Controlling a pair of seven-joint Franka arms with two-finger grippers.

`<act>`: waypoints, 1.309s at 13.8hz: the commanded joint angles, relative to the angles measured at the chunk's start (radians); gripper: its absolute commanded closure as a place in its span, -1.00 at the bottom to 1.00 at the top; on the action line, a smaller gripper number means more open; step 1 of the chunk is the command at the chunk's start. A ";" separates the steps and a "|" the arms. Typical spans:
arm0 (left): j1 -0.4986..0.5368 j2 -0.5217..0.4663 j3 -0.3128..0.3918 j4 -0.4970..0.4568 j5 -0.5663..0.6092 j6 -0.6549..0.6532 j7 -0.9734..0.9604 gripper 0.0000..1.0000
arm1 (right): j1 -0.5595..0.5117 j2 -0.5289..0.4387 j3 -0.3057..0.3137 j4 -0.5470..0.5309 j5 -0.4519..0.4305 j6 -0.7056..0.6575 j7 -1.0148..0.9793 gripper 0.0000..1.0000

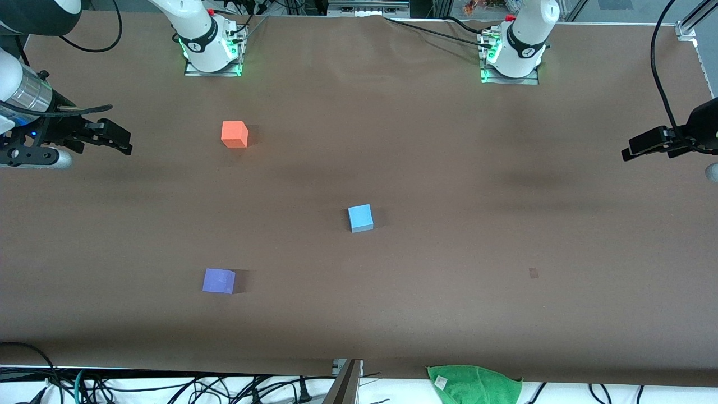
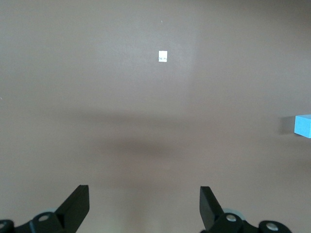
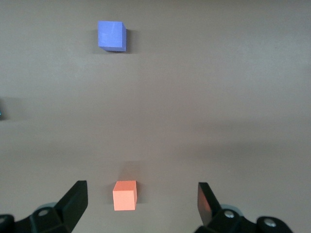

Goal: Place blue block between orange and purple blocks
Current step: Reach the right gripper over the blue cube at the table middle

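Observation:
The light blue block (image 1: pixel 360 218) sits mid-table, also visible at the edge of the left wrist view (image 2: pixel 303 126). The orange block (image 1: pixel 234 134) lies toward the right arm's end, farther from the front camera. The purple block (image 1: pixel 219 280) lies nearer to the camera, roughly in line with the orange one. My right gripper (image 1: pixel 120 141) hovers open over the right arm's end of the table; its wrist view shows its fingers (image 3: pixel 75 199) empty, with the orange block (image 3: pixel 125 195) and the purple block (image 3: pixel 112 36) on the cloth. My left gripper (image 1: pixel 631 151) hovers open and empty (image 2: pixel 145 201) over the left arm's end.
A brown cloth (image 1: pixel 449 168) covers the table. A small pale mark (image 2: pixel 163 56) lies on it toward the left arm's end. A green towel (image 1: pixel 474 384) hangs over the table edge nearest the front camera. Cables run along that edge and past both arm bases.

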 commanded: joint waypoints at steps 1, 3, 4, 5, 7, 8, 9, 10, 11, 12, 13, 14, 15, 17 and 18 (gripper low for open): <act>0.002 -0.026 -0.010 -0.037 0.019 0.003 0.031 -1.00 | -0.007 0.008 0.002 0.009 0.010 0.000 -0.012 -1.00; 0.004 -0.027 -0.014 -0.039 0.021 0.000 0.060 -1.00 | -0.002 0.027 0.002 0.015 0.010 -0.003 -0.012 -1.00; 0.004 -0.029 -0.014 -0.045 0.021 -0.007 0.061 -1.00 | -0.002 0.034 0.004 0.015 0.015 0.003 -0.012 -1.00; 0.001 -0.036 -0.014 -0.046 0.033 -0.008 0.061 -1.00 | 0.001 0.063 0.010 0.020 0.026 0.011 -0.012 -1.00; -0.011 -0.041 -0.028 -0.046 0.058 -0.023 0.061 -1.00 | 0.039 0.082 0.016 0.025 0.035 0.017 0.003 -1.00; -0.010 -0.040 -0.043 -0.045 0.068 -0.022 0.061 -1.00 | 0.077 0.144 0.016 0.028 0.032 0.016 -0.009 -1.00; -0.005 -0.040 -0.048 -0.043 0.071 -0.016 0.062 -1.00 | 0.111 0.210 0.014 0.044 0.024 0.016 -0.018 -1.00; -0.005 -0.040 -0.050 -0.043 0.073 -0.014 0.062 -1.00 | 0.116 0.229 0.014 0.092 0.033 0.013 -0.017 -1.00; -0.001 -0.040 -0.054 -0.043 0.073 -0.016 0.062 -1.00 | 0.128 0.241 0.019 0.101 0.033 0.014 -0.013 -1.00; 0.001 -0.040 -0.054 -0.043 0.073 -0.016 0.062 -1.00 | 0.169 0.261 0.022 0.103 0.032 0.008 -0.012 -1.00; 0.001 -0.038 -0.056 -0.043 0.088 -0.016 0.062 -1.00 | 0.198 0.264 0.022 0.101 0.029 0.020 -0.010 -1.00; -0.001 -0.037 -0.056 -0.040 0.101 -0.016 0.067 -1.00 | 0.218 0.272 0.024 0.103 0.033 0.029 -0.013 -1.00; -0.002 -0.030 -0.057 -0.039 0.101 -0.016 0.074 -1.00 | 0.234 0.284 0.036 0.104 0.039 0.058 -0.012 -1.00; -0.008 -0.017 -0.054 -0.034 0.101 -0.022 0.073 -1.00 | 0.278 0.332 0.048 0.110 0.085 0.133 0.022 -1.00; -0.008 -0.014 -0.054 -0.027 0.101 -0.022 0.073 -1.00 | 0.301 0.365 0.050 0.113 0.137 0.187 0.049 -1.00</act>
